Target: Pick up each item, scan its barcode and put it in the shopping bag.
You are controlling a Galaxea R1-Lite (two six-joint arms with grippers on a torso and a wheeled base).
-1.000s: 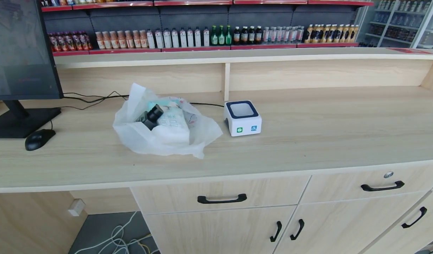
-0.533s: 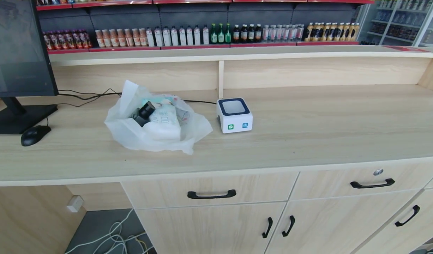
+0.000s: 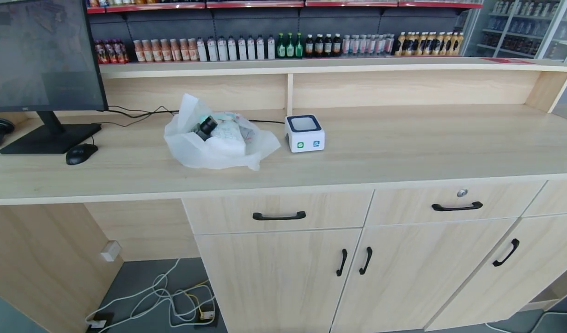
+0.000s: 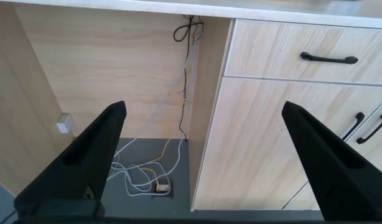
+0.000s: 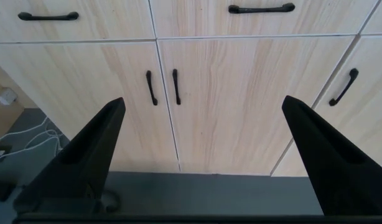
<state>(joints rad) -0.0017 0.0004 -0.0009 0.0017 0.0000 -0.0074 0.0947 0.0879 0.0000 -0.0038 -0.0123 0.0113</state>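
Three views, taken in turn.

Head view: a pale wooden counter [image 3: 403, 143] runs across the picture. Left of its middle sits a white plastic shopping bag [image 3: 218, 150], its mouth open. Inside it a dark bottle [image 3: 205, 126] lies tilted against a white packet [image 3: 227, 138]. Just beside the bag, on the robot's right and not quite touching it, stands the scanner [image 3: 304, 133], a small white cube with a dark-framed window facing up. Farther left are a monitor [image 3: 40, 55] and a mouse [image 3: 81, 153]. Compared with a second ago the whole picture has shifted. The counter looks farther off, and more of the drawers, the cupboard doors and the floor below is in sight. So the camera has drawn back, while bag and scanner keep their places beside each other. Every item I can see lies in the bag, which suggests the scanning and bagging are finished, or very nearly, and the robot is backing away.

Left wrist view: the left gripper [image 4: 203, 109] has its two dark fingers spread wide apart with nothing between them. It hangs below counter height, facing the open space under the counter, where cables [image 4: 144, 177] trail on the floor. A drawer handle [image 4: 328, 59] shows off to one side.

Right wrist view: the right gripper [image 5: 203, 102] is likewise spread wide and holds nothing. It also hangs low, facing the cupboard doors [image 5: 241, 93].
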